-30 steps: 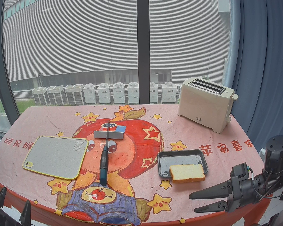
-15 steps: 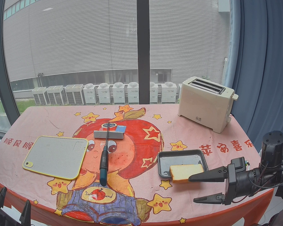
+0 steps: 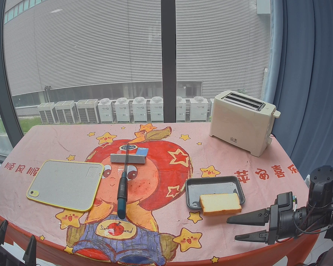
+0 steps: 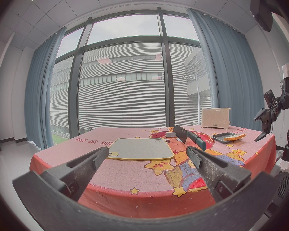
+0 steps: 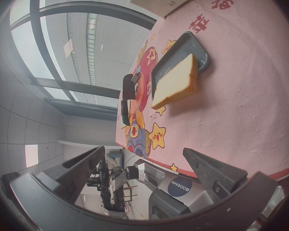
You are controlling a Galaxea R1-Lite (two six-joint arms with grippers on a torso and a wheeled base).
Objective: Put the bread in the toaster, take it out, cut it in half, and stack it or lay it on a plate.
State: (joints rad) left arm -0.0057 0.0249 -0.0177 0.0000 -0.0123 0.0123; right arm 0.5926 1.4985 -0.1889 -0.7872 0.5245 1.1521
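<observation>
The left gripper (image 3: 17, 235), fingers spread and empty, hangs well apart from the bread slice (image 3: 220, 203), which lies far to its right. The slice is pale with a golden crust. It rests flat, propped on the near rim of the dark tray (image 3: 211, 183), long axis across the table. The right gripper (image 3: 233, 229), spread and empty, is much nearer, with the slice just ahead of its tips.

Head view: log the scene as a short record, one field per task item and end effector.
tray: dark, right of centre
bread: whole slice, lying across the tray's near rim
toaster: far right corner
knife: centre, blade on grey rest, handle toward robot
cutting board: left of knife
right end effector: open, beside the bread, not touching
left end effector: open, off the table's near left edge
</observation>
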